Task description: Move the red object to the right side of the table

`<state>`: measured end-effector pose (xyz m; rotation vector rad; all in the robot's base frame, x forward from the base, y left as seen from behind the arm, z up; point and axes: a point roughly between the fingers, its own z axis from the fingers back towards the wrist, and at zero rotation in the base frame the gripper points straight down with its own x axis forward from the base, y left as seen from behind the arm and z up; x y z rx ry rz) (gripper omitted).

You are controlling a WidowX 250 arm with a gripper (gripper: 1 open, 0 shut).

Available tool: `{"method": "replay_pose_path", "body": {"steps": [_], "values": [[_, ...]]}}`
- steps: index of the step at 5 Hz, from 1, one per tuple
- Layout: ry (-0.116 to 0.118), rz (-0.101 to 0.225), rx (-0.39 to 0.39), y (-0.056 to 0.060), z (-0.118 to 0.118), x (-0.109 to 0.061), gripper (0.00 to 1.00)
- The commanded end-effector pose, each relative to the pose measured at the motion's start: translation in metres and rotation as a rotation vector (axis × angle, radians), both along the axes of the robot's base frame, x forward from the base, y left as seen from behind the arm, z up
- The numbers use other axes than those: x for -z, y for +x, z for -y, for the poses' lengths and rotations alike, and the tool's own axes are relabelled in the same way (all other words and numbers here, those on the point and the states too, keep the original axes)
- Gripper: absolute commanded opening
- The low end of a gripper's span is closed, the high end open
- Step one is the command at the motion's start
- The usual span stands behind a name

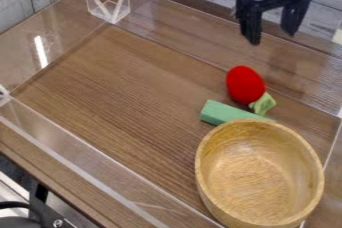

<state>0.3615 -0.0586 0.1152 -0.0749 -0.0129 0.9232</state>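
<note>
The red object [243,82] is a small rounded toy with a light green leafy end [265,102], lying on the brown wood-grain table [120,92] right of centre. It rests beside a flat green sponge [227,113]. My black gripper [273,28] hangs at the top right, above and behind the red object, well apart from it. Its two fingers [249,28] point down, spread open, with nothing between them.
A round wooden bowl [259,176] fills the near right corner, just in front of the sponge. Low clear acrylic walls [54,142] edge the tabletop. A clear bracket [107,5] stands at the far left.
</note>
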Motion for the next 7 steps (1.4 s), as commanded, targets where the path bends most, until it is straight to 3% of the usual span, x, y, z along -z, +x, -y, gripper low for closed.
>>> {"method": "replay_pose_path", "body": {"steps": [1, 2, 3, 4, 5, 6, 7], "values": [[-0.006, 0.098, 0.034, -0.001, -0.029, -0.043, 1.00], [-0.014, 0.110, 0.049, -0.002, -0.050, -0.057, 1.00], [-0.008, 0.111, 0.026, 0.001, -0.062, -0.056, 1.00], [0.007, 0.092, 0.016, 0.003, -0.065, -0.047, 1.00], [0.023, 0.065, -0.001, -0.004, -0.072, -0.022, 1.00], [0.019, 0.075, -0.043, -0.014, -0.093, -0.014, 1.00], [0.012, 0.095, -0.088, -0.017, -0.127, -0.011, 1.00]]}}
